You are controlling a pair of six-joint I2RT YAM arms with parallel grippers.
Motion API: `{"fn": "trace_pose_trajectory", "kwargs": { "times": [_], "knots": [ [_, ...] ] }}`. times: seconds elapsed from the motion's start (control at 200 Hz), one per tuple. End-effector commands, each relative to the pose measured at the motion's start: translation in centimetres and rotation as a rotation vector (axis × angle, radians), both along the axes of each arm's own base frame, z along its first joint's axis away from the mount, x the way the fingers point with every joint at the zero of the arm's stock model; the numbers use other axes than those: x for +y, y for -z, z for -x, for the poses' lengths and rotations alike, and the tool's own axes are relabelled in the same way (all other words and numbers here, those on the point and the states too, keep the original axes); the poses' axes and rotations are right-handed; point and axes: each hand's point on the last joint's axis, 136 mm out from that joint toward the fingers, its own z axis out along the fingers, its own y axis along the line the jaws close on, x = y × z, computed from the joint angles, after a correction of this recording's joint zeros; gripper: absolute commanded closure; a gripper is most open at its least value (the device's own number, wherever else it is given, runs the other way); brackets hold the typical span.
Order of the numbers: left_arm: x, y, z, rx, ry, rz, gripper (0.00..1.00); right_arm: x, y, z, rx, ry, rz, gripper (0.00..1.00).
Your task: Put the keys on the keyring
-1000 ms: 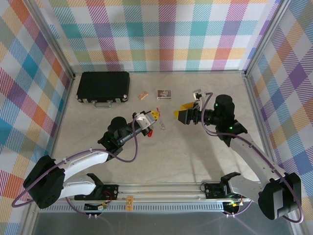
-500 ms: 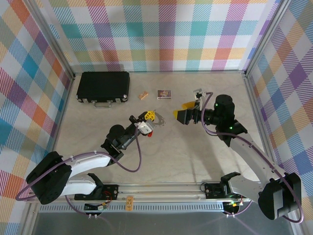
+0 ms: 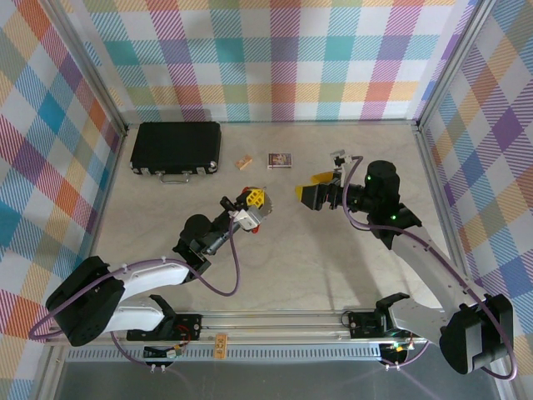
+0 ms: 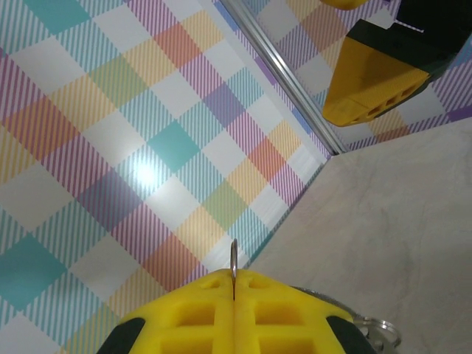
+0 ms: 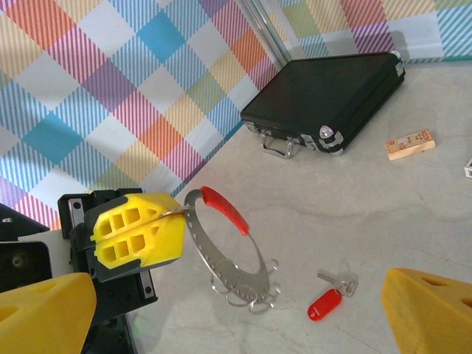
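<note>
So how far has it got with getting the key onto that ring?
Done: the left claw is shut on the keyring, gripping it by a small wire loop next to its red sleeve. In hand: the right claw is wide open and facing the ring, with nothing in it. Left: the red-headed key lies loose on the table beside the ring, so it has to be picked up and threaded on.
</note>
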Motion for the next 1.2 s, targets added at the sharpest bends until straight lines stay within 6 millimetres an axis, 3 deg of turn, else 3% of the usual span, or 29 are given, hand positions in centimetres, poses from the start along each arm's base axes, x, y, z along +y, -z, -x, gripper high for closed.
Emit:
{"fn": "trace_pose_trajectory", "kwargs": {
  "times": [0.0,0.4,0.7,0.805,1.195],
  "knots": [
    [-0.7,-1.2,0.9,-0.012,0.058,0.046,1.0,0.0,-1.3,0.3,-0.035,0.0,-0.011,0.01],
    [-2.0,-1.9,2.2,0.109,0.197,0.125,1.0,-0.5,-1.5,1.2,-0.055,0.01,-0.004,0.01],
    [-3.0,-3.1,1.8,0.442,0.285,0.188,1.0,-1.5,-1.0,0.9,-0.075,0.082,0.031,0.01],
    [-3.0,-3.3,1.3,0.561,0.311,0.22,1.0,-0.8,-1.2,1.8,-0.081,0.008,0.038,0.0],
    [-2.2,-3.6,1.3,0.813,0.579,0.323,1.0,1.2,-1.0,3.2,-0.073,-0.13,0.083,0.34]
  ]
}}
